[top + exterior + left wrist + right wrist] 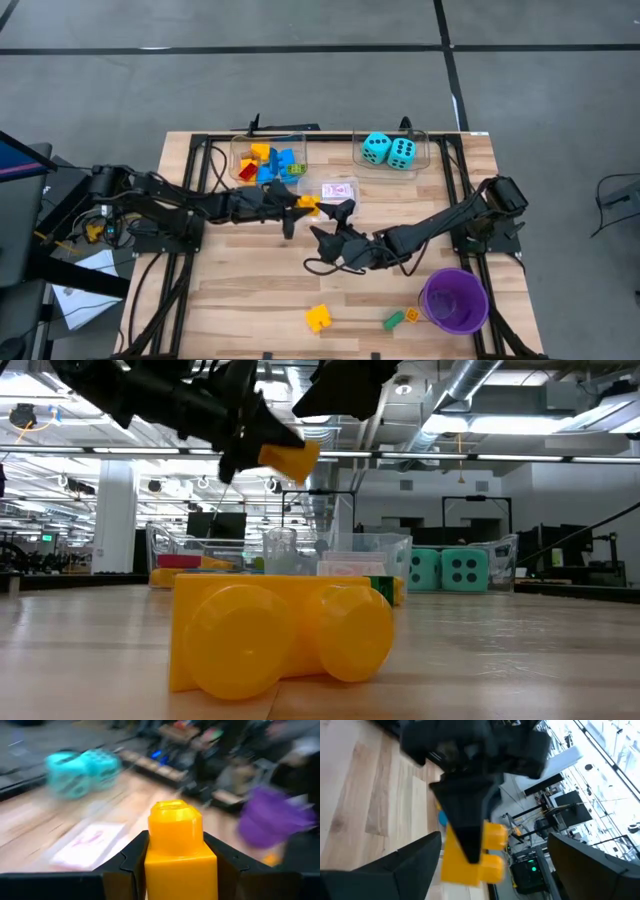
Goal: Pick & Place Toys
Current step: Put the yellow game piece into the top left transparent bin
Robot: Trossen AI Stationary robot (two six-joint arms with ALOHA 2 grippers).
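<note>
Left hand [300, 206] is clamped on one orange-yellow brick [308, 204], held in the air above the middle of the wooden bench [250, 280], just beside the card pack [339, 189]. Right hand [335, 225] waits near it with its two fingers apart, holding nothing. Two turquoise dice [389, 151] with black dots sit in one clear bin [425, 150]; a second clear bin [238, 152] holds several bricks of yellow, blue, red and green. One yellow brick [318, 318] with round studs and smooth plastic sides lies alone on the bench, and one green brick [394, 320] lies near the purple cup [455, 300].
</note>
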